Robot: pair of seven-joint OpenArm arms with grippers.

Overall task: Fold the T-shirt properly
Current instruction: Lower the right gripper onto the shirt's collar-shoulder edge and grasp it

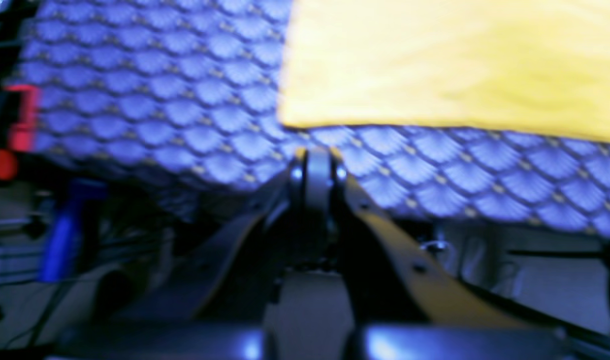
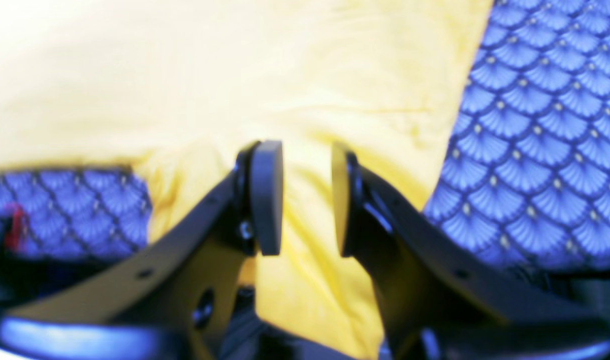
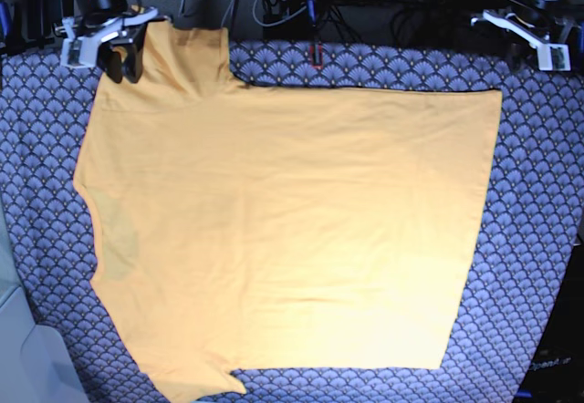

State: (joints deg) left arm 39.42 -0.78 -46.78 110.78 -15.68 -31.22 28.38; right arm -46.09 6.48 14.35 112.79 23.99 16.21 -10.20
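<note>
Right gripper (image 2: 305, 200) is seen parted over a sleeve of the soft, floppy T-shirt (image 2: 295, 280), best pinched at hems; left gripper (image 1: 319, 172) is closed empty.

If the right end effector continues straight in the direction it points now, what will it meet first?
Most likely the T-shirt: its yellow cloth fills the gap between the open jaws of the right end effector and lies directly ahead. Depth is unclear, so contact may already exist.

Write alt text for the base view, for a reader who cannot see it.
A yellow-orange T-shirt lies spread flat on a blue fan-patterned cloth, neck toward the left. The right claw sits open over the upper sleeve at top left; the left claw, shut, waits off the shirt at top right.
</note>
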